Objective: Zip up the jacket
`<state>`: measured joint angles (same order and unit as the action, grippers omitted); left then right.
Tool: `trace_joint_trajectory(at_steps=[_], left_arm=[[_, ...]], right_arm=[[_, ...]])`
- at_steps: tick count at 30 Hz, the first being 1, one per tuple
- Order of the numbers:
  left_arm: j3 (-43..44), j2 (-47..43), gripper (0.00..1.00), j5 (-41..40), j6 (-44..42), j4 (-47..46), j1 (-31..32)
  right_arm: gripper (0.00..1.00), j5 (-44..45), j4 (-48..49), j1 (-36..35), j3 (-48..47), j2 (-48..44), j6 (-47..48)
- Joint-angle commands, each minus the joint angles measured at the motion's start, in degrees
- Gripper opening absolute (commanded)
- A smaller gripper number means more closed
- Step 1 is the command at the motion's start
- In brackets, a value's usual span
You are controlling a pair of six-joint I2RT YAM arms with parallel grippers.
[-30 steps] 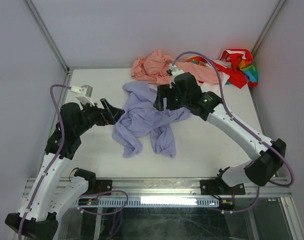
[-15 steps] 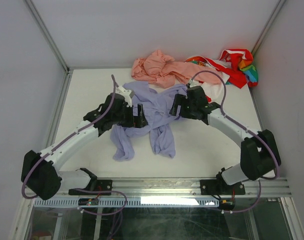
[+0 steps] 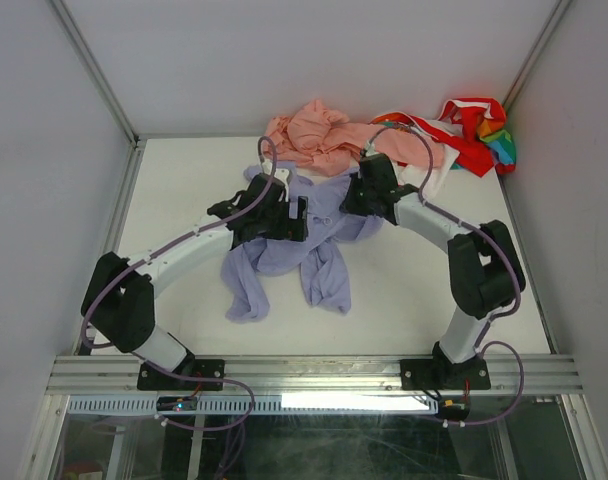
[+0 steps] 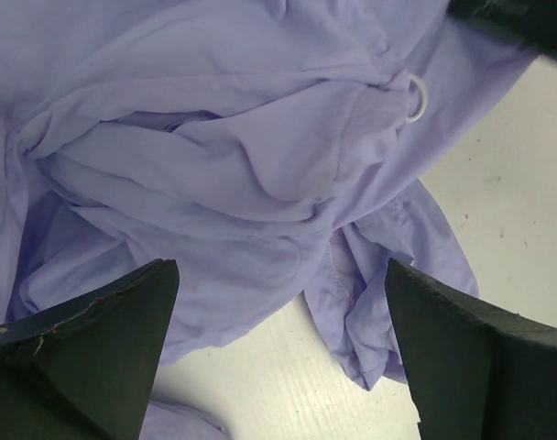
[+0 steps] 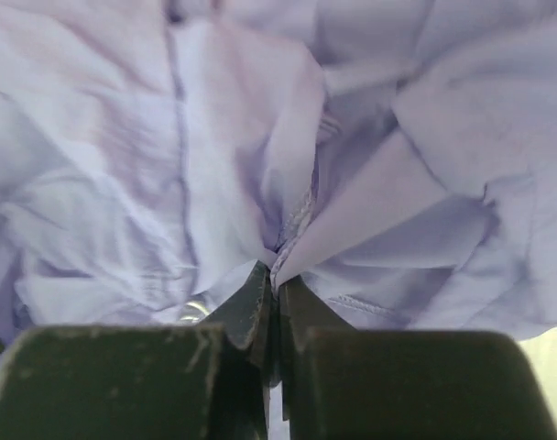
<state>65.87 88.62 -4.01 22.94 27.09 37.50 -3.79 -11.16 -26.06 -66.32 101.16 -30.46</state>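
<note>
Jacket (image 3: 289, 250): crumpled lavender heap on the table (image 3: 174, 190), lying under and between both claws, with two long parts trailing toward the arm bases.
Left claw (image 4: 280, 268): spread wide and holding nothing; jacket folds lie directly below and between the fingers. Whether the tips touch the cloth cannot be told.
Right claw (image 5: 271, 275): pressed together, pinching a fold of the jacket beside a stitched seam; cloth fans out ahead of the tips.
Ring (image 4: 423, 92): small and white, on the jacket ahead and to the right of the left claw, near the fabric's edge.
Pink garment (image 3: 319, 135): bunched beyond both claws at the far table edge, meeting the jacket's top.
Multicoloured garment (image 3: 474, 130): in the far corner, beyond and right of the right claw.
Zipper: not made out among the folds.
</note>
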Motion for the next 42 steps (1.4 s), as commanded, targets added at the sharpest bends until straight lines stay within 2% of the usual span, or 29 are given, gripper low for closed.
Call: trace_joint_trajectory(at_steps=[1, 6, 9, 12, 13, 15, 22, 26, 31, 36, 39, 42], left_arm=[[2.63, -4.49, 0.99, -1.78, -0.13, -2.92, -1.27], [2.25, -11.86, 0.99, 2.18, 0.97, -2.90, -6.07], [2.12, -16.64, 0.99, 5.22, 1.61, -2.88, -9.56], [2.20, -21.30, 0.99, 6.48, 1.51, -1.34, -11.89], [2.24, -22.72, 0.99, 6.56, 1.33, -0.42, -12.38], [2.21, -25.15, 0.99, 6.02, 1.08, 1.61, -12.78], [-3.24, -33.72, 0.99, 4.50, 1.83, 6.19, -12.83], [-8.40, -35.88, 0.99, 5.90, 3.11, 6.83, -12.82], [-13.63, -34.89, 0.99, 9.43, 4.53, 5.57, -12.83], [-16.49, -30.51, 0.99, 13.26, 5.09, 1.99, -12.78], [-16.05, -26.94, 0.99, 14.83, 4.95, -1.17, -12.80], [-15.02, -22.02, 0.99, 16.40, 4.83, -4.12, -12.75]], right_arm=[[0.00, 5.57, -6.67, 0.26, -15.01, -8.95, 14.04], [0.00, 8.91, -20.18, 0.23, -39.28, -9.01, 25.85], [0.00, 8.42, -29.76, -1.50, -60.90, -4.22, 30.26], [0.00, 9.92, -35.74, -5.71, -74.14, -0.43, 33.59], [0.00, 10.50, -35.89, -7.24, -74.61, -0.58, 33.77], [0.00, 10.34, -33.91, -10.44, -69.98, -2.99, 32.93], [0.00, 4.41, -23.24, -16.78, -41.10, -14.96, 22.98], [0.00, 13.52, -21.03, -18.19, -24.83, -22.93, 16.91], [0.00, 30.04, -33.01, -18.20, -9.34, -32.21, 7.47], [0.02, 44.93, -47.49, -17.17, -2.93, -42.11, -3.53], [0.06, 46.44, -51.70, -15.82, -1.70, -45.62, -7.10], [0.14, 42.68, -51.22, -15.68, 0.64, -46.81, -7.13]])
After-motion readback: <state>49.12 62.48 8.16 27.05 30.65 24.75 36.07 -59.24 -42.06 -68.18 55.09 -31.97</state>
